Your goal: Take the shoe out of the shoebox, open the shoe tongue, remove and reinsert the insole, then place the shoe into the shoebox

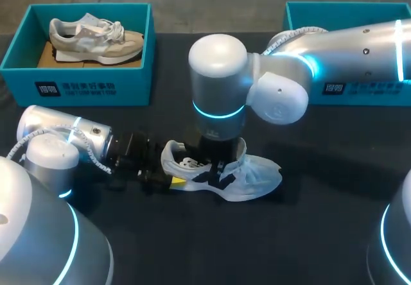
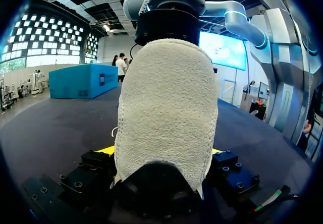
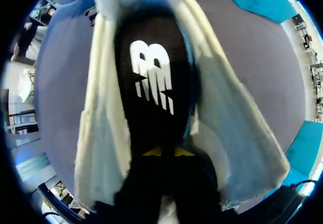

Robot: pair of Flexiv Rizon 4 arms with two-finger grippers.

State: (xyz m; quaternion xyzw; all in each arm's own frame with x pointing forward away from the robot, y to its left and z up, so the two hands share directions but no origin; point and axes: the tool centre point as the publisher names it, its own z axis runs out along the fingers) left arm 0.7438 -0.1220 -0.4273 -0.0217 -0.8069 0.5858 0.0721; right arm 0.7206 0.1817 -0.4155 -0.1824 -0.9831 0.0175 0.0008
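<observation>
Head view: white shoe (image 1: 247, 176) lay on tabletop (image 1: 321, 233), near centre, outside both shoeboxes. Left gripper (image 1: 170, 181) at heel, right gripper (image 1: 215, 165) over shoe opening. Far-left shoebox (image 1: 77, 86) held second shoe (image 1: 96, 38).
Left wrist view: left gripper pinched heel from both sides.
Right wrist view: right gripper at black insole (image 3: 146, 82) inside shoe; spread or pinching, could not tell.

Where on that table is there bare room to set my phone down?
Free: the dark table between the left shoebox and the right arm; the stretch right of the white shoe, below the right shoebox; the front strip between the shoe and the arm bases. Crowded: the middle, where the left gripper and right arm meet the shoe.
</observation>
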